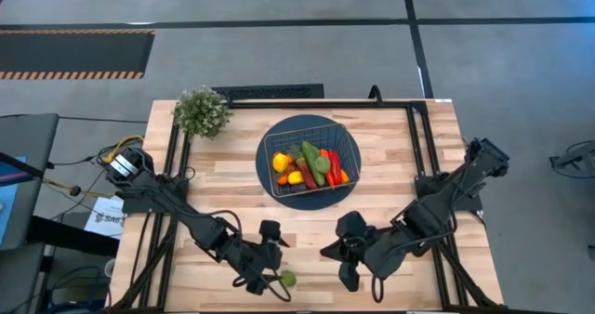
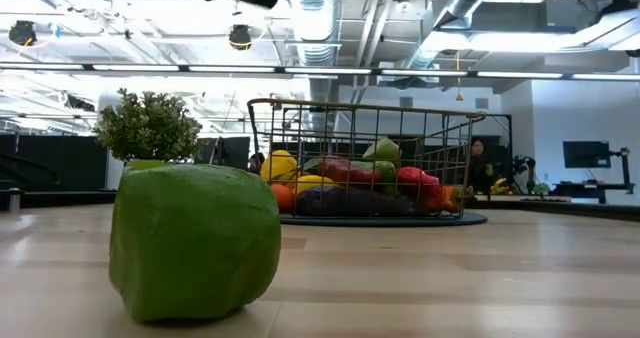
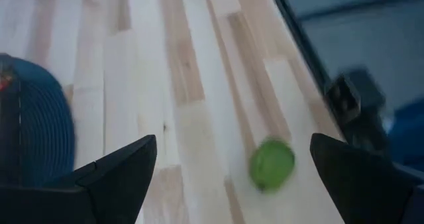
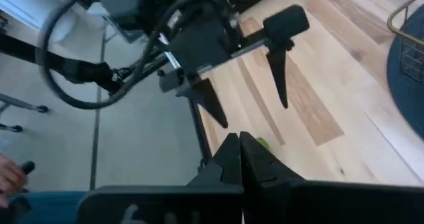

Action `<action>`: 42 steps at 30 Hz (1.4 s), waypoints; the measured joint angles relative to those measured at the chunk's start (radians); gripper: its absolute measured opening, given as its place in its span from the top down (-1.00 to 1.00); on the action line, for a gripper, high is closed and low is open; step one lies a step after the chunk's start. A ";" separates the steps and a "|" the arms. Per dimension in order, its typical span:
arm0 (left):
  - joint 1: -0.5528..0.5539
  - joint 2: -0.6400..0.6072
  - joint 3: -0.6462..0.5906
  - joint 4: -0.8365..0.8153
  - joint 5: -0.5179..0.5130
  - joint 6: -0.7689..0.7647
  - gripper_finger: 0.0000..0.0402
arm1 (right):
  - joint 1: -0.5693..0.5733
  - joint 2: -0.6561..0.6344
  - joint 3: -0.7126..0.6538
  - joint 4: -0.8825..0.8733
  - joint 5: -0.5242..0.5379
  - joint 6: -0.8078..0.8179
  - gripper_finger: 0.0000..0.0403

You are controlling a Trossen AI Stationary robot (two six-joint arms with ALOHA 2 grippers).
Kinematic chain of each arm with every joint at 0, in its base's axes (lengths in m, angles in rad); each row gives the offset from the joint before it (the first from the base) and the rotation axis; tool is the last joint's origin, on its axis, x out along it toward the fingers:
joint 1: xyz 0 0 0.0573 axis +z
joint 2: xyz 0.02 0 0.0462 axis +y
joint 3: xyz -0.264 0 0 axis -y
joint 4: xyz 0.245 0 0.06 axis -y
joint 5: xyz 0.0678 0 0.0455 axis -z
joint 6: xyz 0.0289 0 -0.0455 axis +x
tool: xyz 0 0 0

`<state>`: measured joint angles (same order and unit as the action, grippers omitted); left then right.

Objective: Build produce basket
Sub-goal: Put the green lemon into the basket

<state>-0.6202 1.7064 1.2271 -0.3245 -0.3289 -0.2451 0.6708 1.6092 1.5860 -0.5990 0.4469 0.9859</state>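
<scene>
The left hand [image 1: 272,268], its fingers spread wide and grasping nothing, hovers over a lime [image 1: 288,279] lying on the surface [image 1: 390,165], while the right hand [image 1: 342,258] waits clenched.

Sitting mid-table [image 1: 390,156] on a dark blue round disc [image 1: 279,191]: the wire basket [image 1: 346,145], holding produce [image 1: 310,164] in yellow, orange, red, green and purple. Standing near the far left corner: a bushy potted plant [image 1: 202,111]. Lying alone at the near edge: one green lime [image 1: 288,279]. Hovering just beside that lime, fingers spread wide: the left end effector [image 1: 272,258]. Waiting near the front, right of centre, fingers pressed together: the right end effector [image 1: 340,255].
</scene>
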 joint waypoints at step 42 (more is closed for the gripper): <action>-0.025 0.161 0.007 0.129 0.030 0.107 -0.91 | 0.066 0.002 0.193 0.100 0.030 -0.443 0.99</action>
<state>-0.6453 1.8673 1.2339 -0.1951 -0.2989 -0.1376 0.7364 1.6108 1.7791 -0.4993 0.4774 0.5432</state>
